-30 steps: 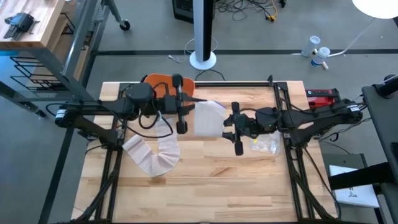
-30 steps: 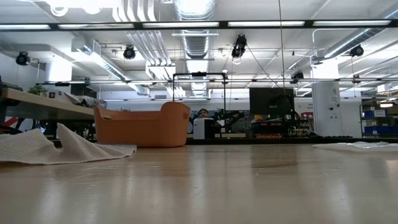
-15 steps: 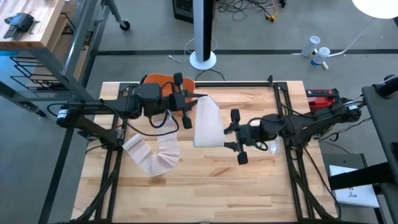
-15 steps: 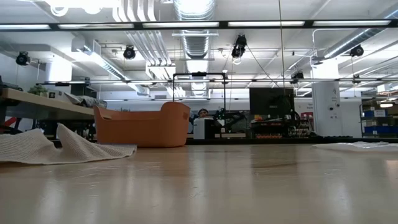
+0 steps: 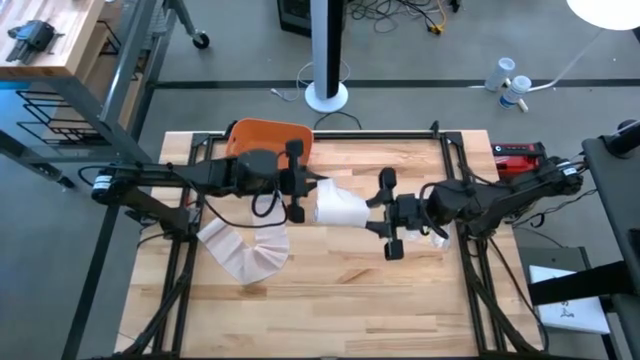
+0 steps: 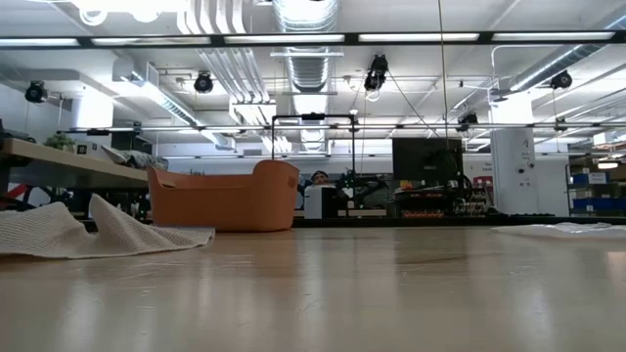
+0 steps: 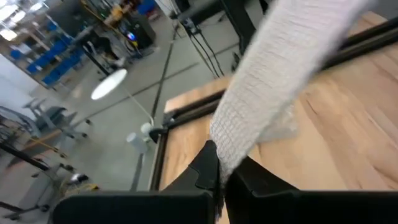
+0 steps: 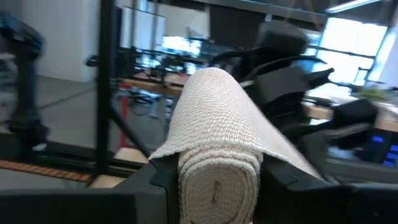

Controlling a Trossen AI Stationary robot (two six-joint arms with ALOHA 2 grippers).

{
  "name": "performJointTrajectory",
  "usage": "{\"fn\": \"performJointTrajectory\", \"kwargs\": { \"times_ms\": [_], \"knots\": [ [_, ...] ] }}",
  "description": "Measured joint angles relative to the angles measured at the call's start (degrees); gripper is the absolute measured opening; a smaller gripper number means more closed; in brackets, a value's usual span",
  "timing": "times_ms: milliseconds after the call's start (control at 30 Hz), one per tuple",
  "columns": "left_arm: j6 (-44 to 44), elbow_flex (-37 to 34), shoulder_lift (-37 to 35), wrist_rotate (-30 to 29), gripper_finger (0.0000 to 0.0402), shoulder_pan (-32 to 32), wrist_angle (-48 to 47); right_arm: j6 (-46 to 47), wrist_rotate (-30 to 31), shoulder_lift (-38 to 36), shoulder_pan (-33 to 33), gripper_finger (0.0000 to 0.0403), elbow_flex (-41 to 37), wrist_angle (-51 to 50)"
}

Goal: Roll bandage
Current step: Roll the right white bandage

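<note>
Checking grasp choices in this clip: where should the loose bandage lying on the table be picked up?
Take the loose bandage at its free flat end near the left arm, from above. It lies slack and curved, so the end lifts easily. Left tool and right tool hold the rolled bandage.

Fingertips of the left gripper (image 5: 296,187) and right gripper (image 5: 386,213) masked in the high view by the bandage (image 5: 338,208) held between them. Bandage (image 7: 273,87) cut off by the frame edge beyond the left gripper (image 7: 219,175), surroundings blurred. Other arm behind the roll (image 8: 217,158) smeared past reading. Neither gripper visible at table height; loose bandage (image 6: 93,232) clipped at the edge.
</note>
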Motion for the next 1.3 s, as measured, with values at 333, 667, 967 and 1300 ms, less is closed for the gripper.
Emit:
{"fn": "performJointTrajectory", "kwargs": {
  "times_ms": [333, 667, 967, 1300],
  "knots": [
    [-2.7, -0.3, 0.0, -0.4, 0.0, -4.2, -1.1, -5.4, 4.4, -1.6, -1.2, 0.0121, 0.2, -2.3],
    [-8.3, -0.4, 0.1, 1.5, 0.0, -6.8, 0.5, -14.7, 5.1, -0.1, -1.7, 0.0121, 0.0, -0.8],
    [-13.4, -0.5, -0.3, 5.2, 0.0, -7.6, 1.3, -27.3, 7.7, 1.9, -1.9, 0.0121, -0.1, 0.2],
    [-15.2, -0.5, -2.6, 5.9, 0.0001, -8.0, 1.4, -32.0, 13.1, 2.4, -2.1, 0.0121, -0.9, 0.6]
  ]
}}
